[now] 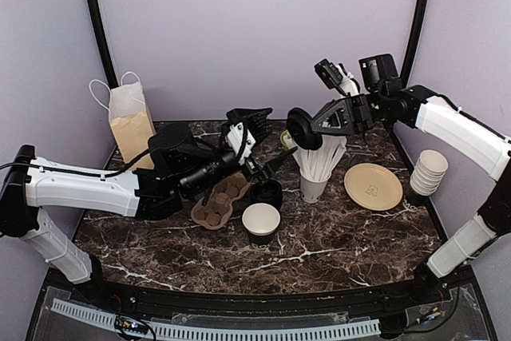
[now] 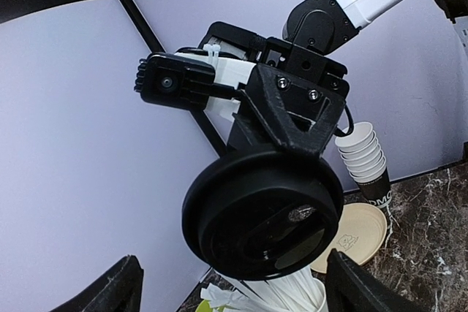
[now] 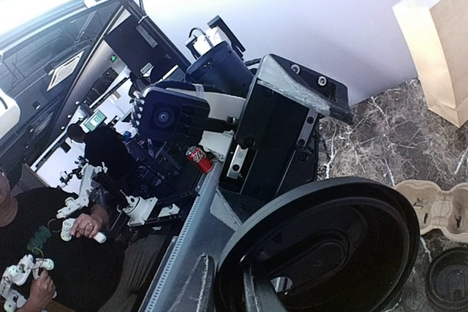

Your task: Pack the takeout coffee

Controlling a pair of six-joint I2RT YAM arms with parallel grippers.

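Toward the near edge of the tabletop (image 1: 343, 237), the cup (image 1: 261, 223) is standing upright and unlidded, its white inside showing. Just behind it, the carrier (image 1: 215, 204) is lying to the left and a lid stack (image 1: 267, 192) is sitting to the right. Above these, the left jaws are hanging spread wide, gripping nothing and pointing right toward the lid (image 1: 302, 128). The right jaws are pinching that lid by its rim, nearly closed, holding it on edge with its face toward the left jaws. The cup is thus lying below and nearer than the lid, its long axis vertical, while the lid's flat is standing upright. Capping is probably calling for the right arm to tip the lid level, then come down and forward. The left jaws are looking nearer the cup for steadying. Farther back, the bag (image 1: 132, 121) is standing by the wall.
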